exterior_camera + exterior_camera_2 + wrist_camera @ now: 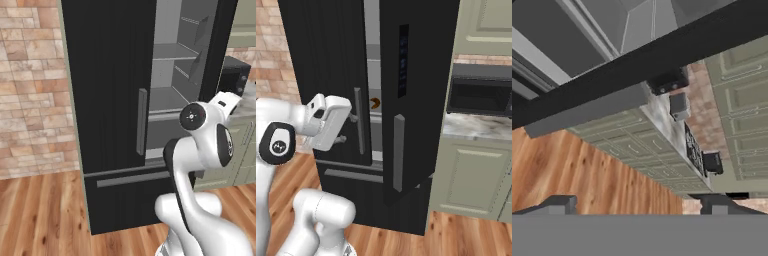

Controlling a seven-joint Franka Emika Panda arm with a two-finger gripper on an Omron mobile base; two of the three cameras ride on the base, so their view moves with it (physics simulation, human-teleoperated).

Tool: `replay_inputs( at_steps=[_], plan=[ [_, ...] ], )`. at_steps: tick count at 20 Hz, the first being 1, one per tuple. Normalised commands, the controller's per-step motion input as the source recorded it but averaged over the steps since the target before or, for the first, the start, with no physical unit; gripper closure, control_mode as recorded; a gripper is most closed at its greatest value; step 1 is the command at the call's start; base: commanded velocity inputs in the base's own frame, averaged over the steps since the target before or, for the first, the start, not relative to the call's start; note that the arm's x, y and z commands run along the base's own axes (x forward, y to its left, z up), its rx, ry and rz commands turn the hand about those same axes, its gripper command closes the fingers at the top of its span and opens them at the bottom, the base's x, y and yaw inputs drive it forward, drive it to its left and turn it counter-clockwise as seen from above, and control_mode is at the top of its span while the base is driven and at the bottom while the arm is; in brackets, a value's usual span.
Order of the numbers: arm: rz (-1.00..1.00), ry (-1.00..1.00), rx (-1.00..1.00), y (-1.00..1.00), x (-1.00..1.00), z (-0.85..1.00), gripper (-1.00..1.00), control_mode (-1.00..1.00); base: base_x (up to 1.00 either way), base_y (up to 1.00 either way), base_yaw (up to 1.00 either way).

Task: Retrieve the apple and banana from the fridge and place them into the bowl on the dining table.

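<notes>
Nearest, the claw (pixel 637 204) hangs open and empty beside the fridge (pixel 421 100), whose right door stands ajar, showing the banana (pixel 376 103) on a shelf at frame centre, so I judge every fetching step remains.

A kitchen: black fridge (pixel 115 100), microwave (pixel 479 90), sage cabinets (pixel 468 175).

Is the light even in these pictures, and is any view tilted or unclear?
Left base view: flat, even light, no glare; the fridge interior is pale and clearly lit. Right base view: the fridge door is dark and nearly featureless; the banana is small and coarse in the gap. Hand view: strongly rolled, so the counter runs diagonally.
</notes>
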Motion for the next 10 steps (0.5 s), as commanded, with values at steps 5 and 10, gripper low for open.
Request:
replay_inputs(
  at_steps=[5, 10],
  plan=[
    [0.00, 0.00, -0.02, 0.17, 0.43, -0.18, -1.00, -1.00, 0.00, 0.00, 0.00],
    [0.08, 0.00, 0.00, 0.20, 0.38, -0.23, -1.00, -1.00, 0.00, 0.00, 0.00]
  ],
)
